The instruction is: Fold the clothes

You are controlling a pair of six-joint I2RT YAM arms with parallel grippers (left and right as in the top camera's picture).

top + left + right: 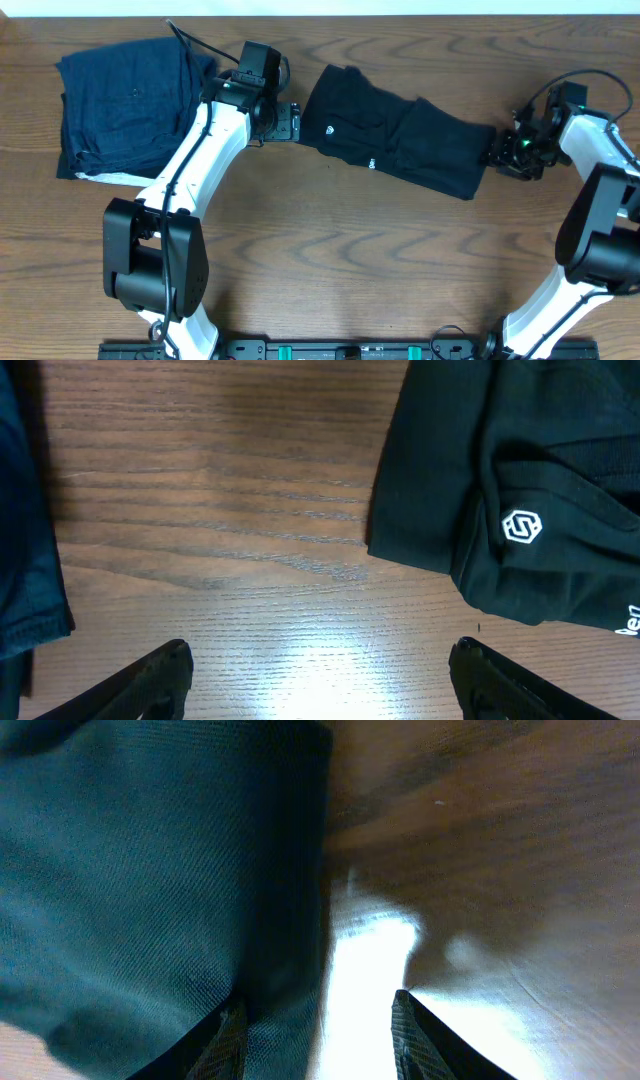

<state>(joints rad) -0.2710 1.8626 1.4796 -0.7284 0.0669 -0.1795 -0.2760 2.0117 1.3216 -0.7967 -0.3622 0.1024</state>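
- Wooden table (330,250): bears everything; bare grain lies directly under the left gripper and partly under the right
- Stack of navy folded garments (125,105): beside the left gripper, on the side away from the shirt; a white layer peeks out at its lower edge. Not the piece being worked
- Black T-shirt (400,130): lies flat on the table between the two grippers as a long, roughly folded band with a few ridges across it. One short end sits just ahead of the left gripper, the other right at the right gripper
- Left gripper (320,670): jaws spread wide, nothing between them but table. The shirt's near corner is ahead and off to one side of the fingertips, close but apart
- Right gripper (318,1020): jaws partly apart and low over the table. The shirt's edge reaches in past one finger, with lit table showing in the rest of the gap, so no pinch is made as far as the wrist view shows
- White hexagon logo (521,527): on the shirt end nearest the left gripper, face up
- Step, as I judge it: the band is made, and both grippers are setting up at its ends for a closing fold
- Next move calls for each gripper to settle over its end and pinch all layers, not just the top one, then carry one end over the other. The thin fabric may slip or drag
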